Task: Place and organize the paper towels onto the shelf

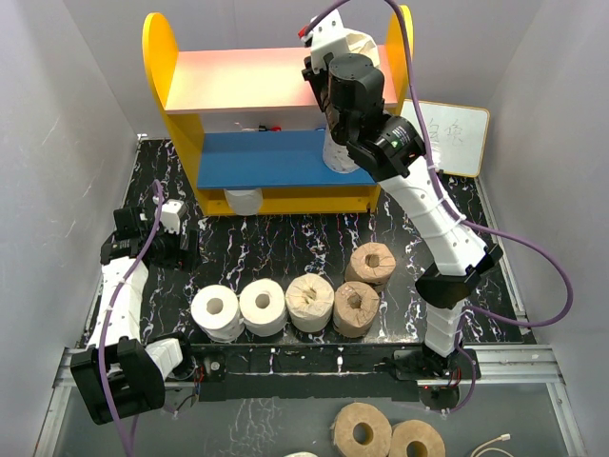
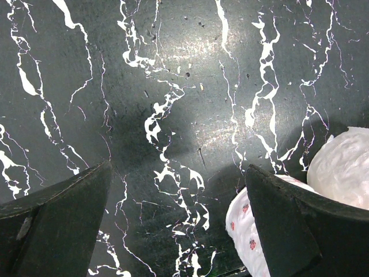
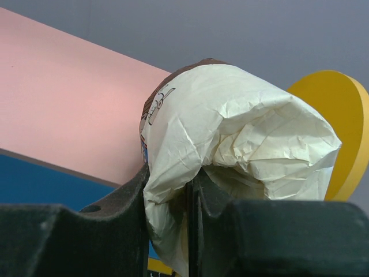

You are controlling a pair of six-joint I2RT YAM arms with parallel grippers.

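Observation:
The shelf (image 1: 162, 57) stands at the back, with a pink upper board (image 1: 238, 81) and a blue lower board (image 1: 257, 157). My right gripper (image 3: 187, 196) is shut on the wrapper of a tan paper towel roll (image 3: 242, 127) and holds it at the right end of the upper board (image 3: 63, 98); the roll also shows in the top view (image 1: 360, 45). A white roll (image 1: 337, 154) stands on the blue board, partly hidden by my arm. Another white roll (image 1: 245, 201) sits under it. My left gripper (image 1: 181, 250) is open over the bare table (image 2: 173, 86), with a white roll (image 2: 346, 167) beside its right finger.
On the marble table stand two white rolls (image 1: 217, 312) (image 1: 263, 307) and three tan rolls (image 1: 310, 303) (image 1: 356, 308) (image 1: 370, 265). Two more tan rolls (image 1: 363, 430) (image 1: 417, 440) lie in front of the table edge. A small whiteboard (image 1: 459, 138) leans at the back right.

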